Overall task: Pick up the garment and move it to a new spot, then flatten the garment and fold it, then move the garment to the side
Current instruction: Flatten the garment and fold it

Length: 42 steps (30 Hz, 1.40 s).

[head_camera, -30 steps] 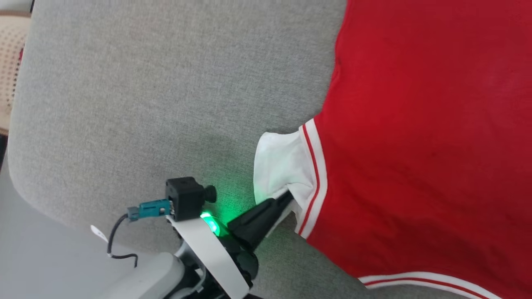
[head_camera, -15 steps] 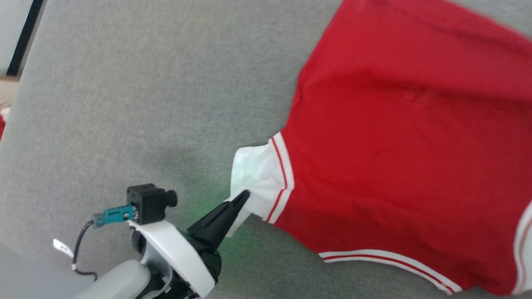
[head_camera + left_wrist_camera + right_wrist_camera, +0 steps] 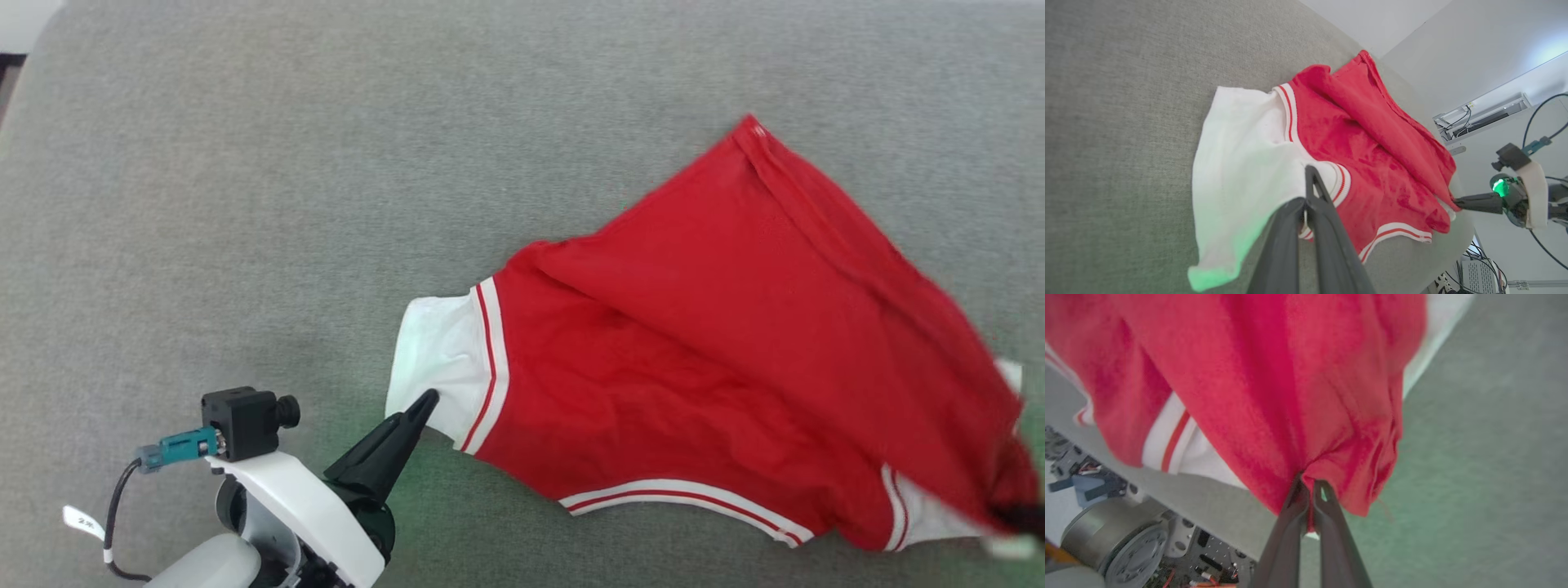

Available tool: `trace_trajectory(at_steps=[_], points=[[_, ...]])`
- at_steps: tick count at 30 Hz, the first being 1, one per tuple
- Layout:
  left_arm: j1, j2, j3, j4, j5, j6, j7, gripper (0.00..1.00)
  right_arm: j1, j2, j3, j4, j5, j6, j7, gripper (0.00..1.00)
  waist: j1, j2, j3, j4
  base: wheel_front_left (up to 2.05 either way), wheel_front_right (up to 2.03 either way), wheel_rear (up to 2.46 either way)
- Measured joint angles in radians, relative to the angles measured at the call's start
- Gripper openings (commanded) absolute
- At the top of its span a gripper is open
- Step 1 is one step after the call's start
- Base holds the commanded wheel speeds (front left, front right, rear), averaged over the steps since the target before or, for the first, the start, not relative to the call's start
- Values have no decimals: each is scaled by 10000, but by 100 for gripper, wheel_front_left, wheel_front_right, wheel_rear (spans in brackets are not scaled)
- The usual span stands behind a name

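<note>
**A:** so where's the garment [image 3: 694,367] sitting?

**B:** it's on the grey fabric-covered bench [image 3: 245,163], on the right half of the head view. It's not flat. A top layer of red is flopped over diagonally, with one corner pointing toward the far side. One white panel [image 3: 437,359] sticks out to the left, with striped trim [image 3: 490,367] right beside it. More of that trim runs along the near hem.

**A:** and the left gripper [image 3: 426,400]?

**B:** its jaws are pinched together on the near corner of that white panel, just beside the trim. The left wrist view shows a sliver of white cloth squeezed between the two fingers, and there's a green glow on the panel's loose edge.

**A:** what about the right one?

**B:** the right gripper [image 3: 1309,485] has its jaws closed tight on a bunch of red fabric at the opposite end. The cloth puckers right at the tips, and the second white panel shows just behind the red. That end is by the bench's edge. It's blurry in the head view, but it's held a little way off the surface.
</note>
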Motion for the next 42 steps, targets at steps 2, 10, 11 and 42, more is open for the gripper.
trace_trajectory(at_steps=[2, 10, 11, 42], points=[[14, 15, 21, 58, -48, 6, -21, 0, 671, 203, -69, -451, -10, 0, 48, 0, 0, 0, -42, -130, 0, 0, 0], [43, 21, 65, 328, -134, -4, -48, 0, 2067, 1411, -646, -1501, -775, 0, 355, 0, 0, 0, -100, -326, 0, 0, 0], [43, 17, 65, 349, -140, -6, -40, 0, 2170, 1538, -782, -1546, -888, 0, 370, 0, 0, 0, -98, -339, 0, 0, 0], [-1164, -1517, -410, 1298, 272, -844, 107, 0, -5272, 2880, -805, -291, -2874, 0, 1482, 100, 0, 0, 1477, 910, 0, 0, 0]])
